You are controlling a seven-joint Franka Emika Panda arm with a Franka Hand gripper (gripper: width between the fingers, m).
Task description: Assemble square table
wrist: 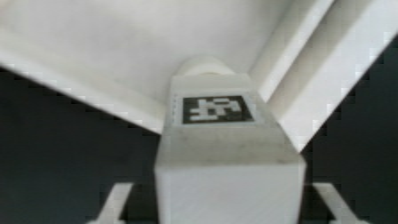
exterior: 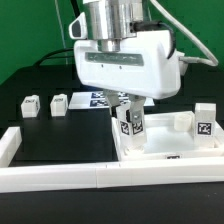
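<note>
One leg (exterior: pixel 131 124) is clamped in the end effector (exterior: pixel 129 108). The jaws are closed on its flanks near the upper part, w/ the tag (wrist: pixel 217 108) face left clear btwn them in the wrist view.

Handling, my read: small moulded white plastic, so light and stiff, and it won't bend or crush. The smooth sides are prob. slippery, so a skewed pinch could let it twist when it meets a socket. Best hold is on the flat opposing sides up high, leaving the lower end free for insertion.

Long axis is approx. vertical in the exterior view. The free end points down at the tabletop (exterior: pixel 160 148), and the tag faces that camera. Can't tell if the tip touches the tray floor or hangs just above it. In the wrist view the leg runs away from the camera, its far end aimed near where the floor meets the raised rim. Which corner socket, can't say.

The tabletop lies flat on the exterior view's right, tucked against the border wall (exterior: pixel 60 172).

- **Spare legs, left:** first spare leg (exterior: pixel 30 103) and second spare leg (exterior: pixel 58 102) lie side by side on the black worktop (exterior: pixel 60 135) at the exterior view's left, well apart from the tray.
- **Spare leg, right:** third spare leg (exterior: pixel 205 125) is upright at the tray's far right edge.
- **Marker board:** the marker board (exterior: pixel 95 98) lies behind.
</note>
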